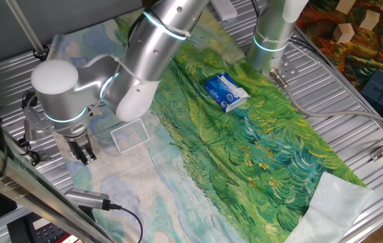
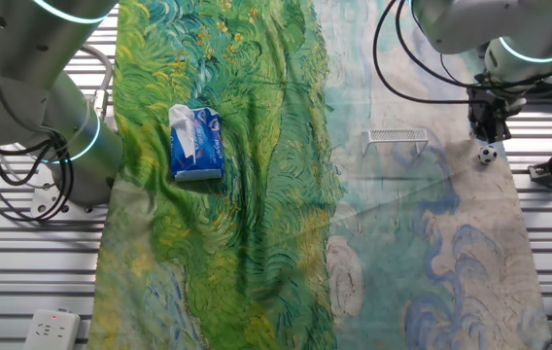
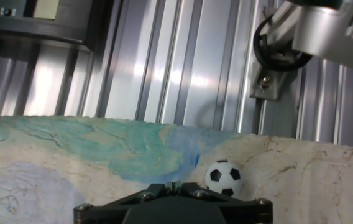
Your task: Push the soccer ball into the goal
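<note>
Soccer ball (image 2: 488,154) near cloth (image 2: 431,243) edge, just beside closed, empty claw (image 2: 487,134); goal (image 2: 397,140) apart.

Probably lab: slatted aluminium table (image 1: 353,88)

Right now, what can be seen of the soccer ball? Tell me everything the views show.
The soccer ball is tiny and round, white with black patches and slightly glossy. It rests on the pale, painted part of the cloth, near the cloth's edge by the metal slats. The tool stands just beside it, apparently at its edge; contact cannot be confirmed. The mesh goal lies apart from it on the same cloth. One fixed view hides the ball.
</note>
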